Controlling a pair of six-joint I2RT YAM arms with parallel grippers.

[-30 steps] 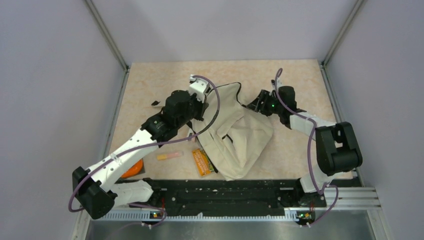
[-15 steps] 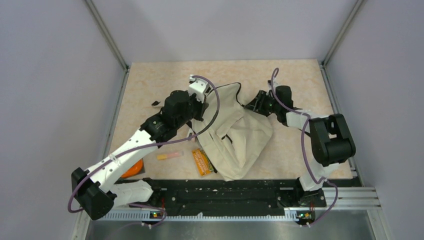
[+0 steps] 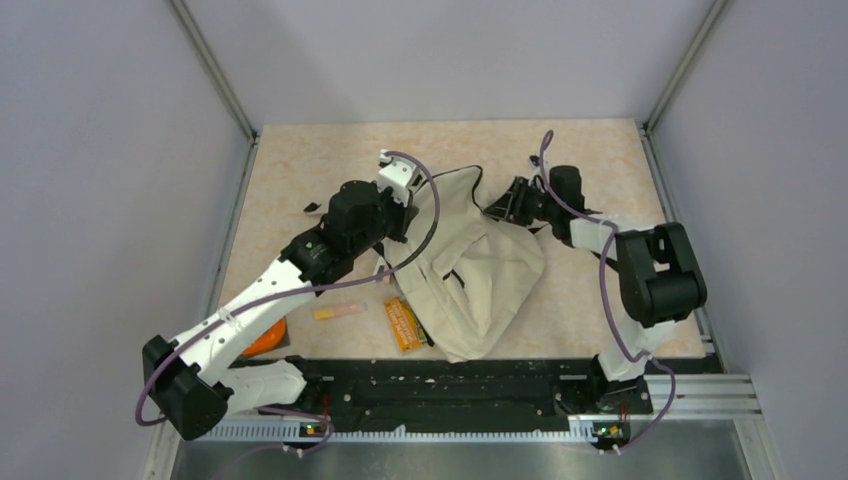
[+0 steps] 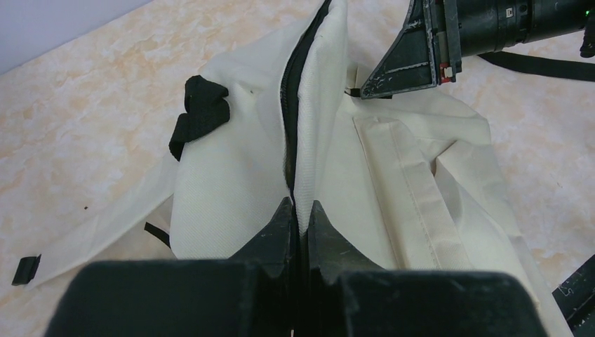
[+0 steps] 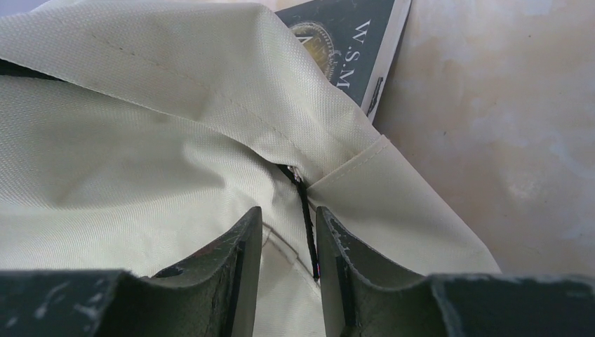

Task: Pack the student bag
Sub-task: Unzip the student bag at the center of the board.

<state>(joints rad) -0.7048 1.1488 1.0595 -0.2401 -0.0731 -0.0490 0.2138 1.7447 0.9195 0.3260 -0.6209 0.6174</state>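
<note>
Opening step, prob.: bag (image 3: 490, 270) slumped mid table (image 3: 300, 160), L gripper (image 4: 300, 207) pinched tight on fabric at zip (image 4: 288, 119) edge, R gripper (image 5: 288, 214) slightly spread astride black zip pull (image 5: 304, 203), not gripping yet; next calls for nipping pull & drawing along zip w/ L bracing.

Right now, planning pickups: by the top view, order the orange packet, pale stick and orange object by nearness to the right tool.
1. orange packet, beside the student bag's left edge.
2. pale stick, left of the packet.
3. orange object, farthest left.
</note>
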